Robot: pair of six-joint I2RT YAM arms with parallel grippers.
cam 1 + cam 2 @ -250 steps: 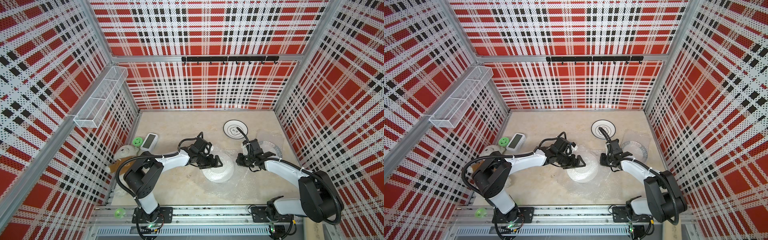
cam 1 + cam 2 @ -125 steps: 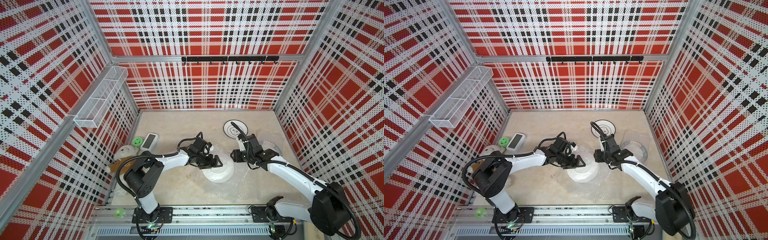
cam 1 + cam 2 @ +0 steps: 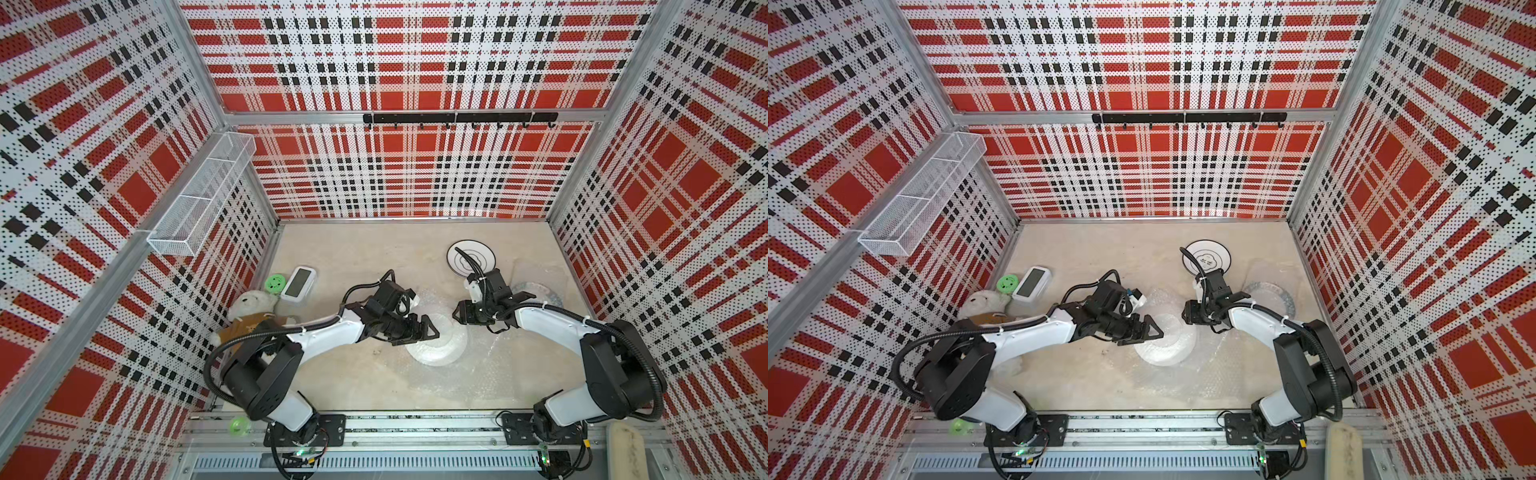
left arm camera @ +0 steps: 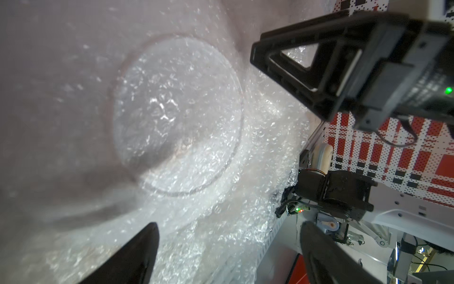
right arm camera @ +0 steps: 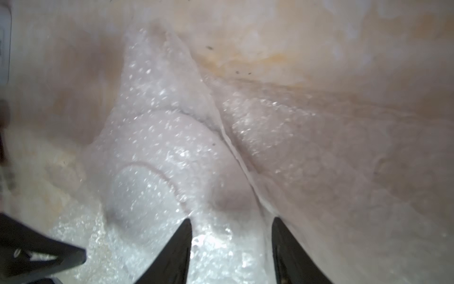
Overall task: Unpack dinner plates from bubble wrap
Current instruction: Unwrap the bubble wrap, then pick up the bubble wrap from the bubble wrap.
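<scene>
One dinner plate (image 3: pixel 471 257) (image 3: pixel 1206 257) lies bare near the back of the floor. A second, still under bubble wrap (image 3: pixel 486 365), lies at the centre (image 3: pixel 436 343) (image 3: pixel 1165 340) (image 4: pixel 177 115) (image 5: pixel 147 172). A third wrapped plate (image 3: pixel 536 293) (image 3: pixel 1268 297) lies to the right. My left gripper (image 3: pixel 430 330) (image 3: pixel 1152 332) (image 4: pixel 228 226) hangs open over the centre plate's left edge. My right gripper (image 3: pixel 459 316) (image 3: pixel 1187 316) (image 5: pixel 231 221) faces it from the right, jaws apart above the wrap, holding nothing.
A green disc (image 3: pixel 275 283), a white device (image 3: pixel 298 282) and a plush bear (image 3: pixel 249 305) sit by the left wall. A wire basket (image 3: pixel 199 199) hangs on that wall. A hook rail (image 3: pixel 457 117) crosses the back wall.
My right gripper has moved slightly left, and its jaws have opened. The left arm has shifted slightly left.
</scene>
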